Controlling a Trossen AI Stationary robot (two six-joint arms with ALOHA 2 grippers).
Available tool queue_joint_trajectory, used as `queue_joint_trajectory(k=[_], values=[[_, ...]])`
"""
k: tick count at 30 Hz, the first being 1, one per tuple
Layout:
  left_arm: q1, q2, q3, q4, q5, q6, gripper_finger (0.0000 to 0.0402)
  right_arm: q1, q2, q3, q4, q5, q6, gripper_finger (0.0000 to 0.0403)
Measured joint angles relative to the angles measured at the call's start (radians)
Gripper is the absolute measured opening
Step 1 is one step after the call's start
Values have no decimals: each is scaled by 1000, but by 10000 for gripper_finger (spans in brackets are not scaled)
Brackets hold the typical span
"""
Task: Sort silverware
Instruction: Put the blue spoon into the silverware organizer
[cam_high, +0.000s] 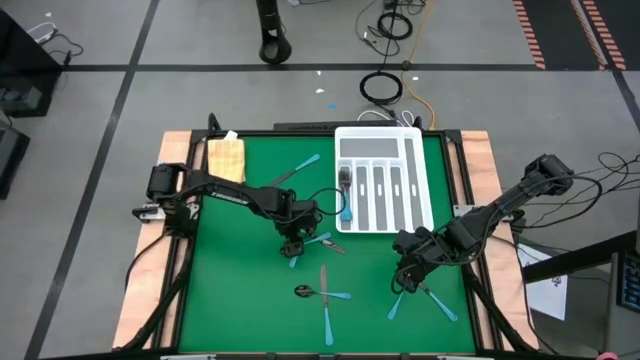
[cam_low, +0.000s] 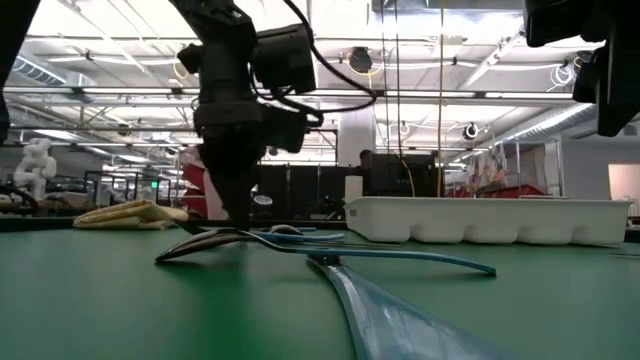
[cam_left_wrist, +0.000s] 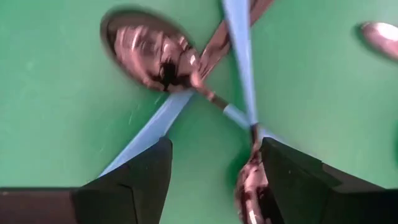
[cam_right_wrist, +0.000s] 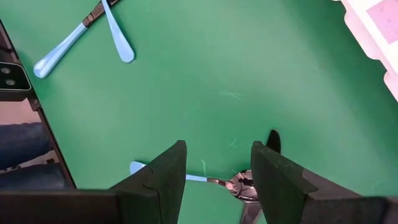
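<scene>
The left gripper hangs low over crossed silverware mid-table, jaws open astride the handles. The right gripper, jaws open, hovers above a spoon near the table's right side.

The small silverware with pale-blue smooth plastic handles has glossy metal heads (one spoon bowl mirrors the room). The green counter looks matt, faintly scuffed. The white compartmented plastic tray looks smooth.
</scene>
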Motion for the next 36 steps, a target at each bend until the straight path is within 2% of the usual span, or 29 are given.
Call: queue_joint_trajectory(k=[11, 17, 22, 31, 36], values=[[-34, 33, 0, 38, 3, -15, 251, 1, 0, -11, -10, -2, -1, 167], [-58, 59, 3, 42, -58, -34, 238, 1, 0, -21, -8, -4, 0, 167], [-57, 66, 3, 41, -64, -34, 177, 1, 0, -21, -8, -4, 0, 167], [-53, 65, 2, 33, -76, -35, 18, 1, 0, -21, -8, -6, 0, 167], [-55, 41, 3, 8, -53, -69, 11, 1, 0, -21, -8, -8, 3, 167]])
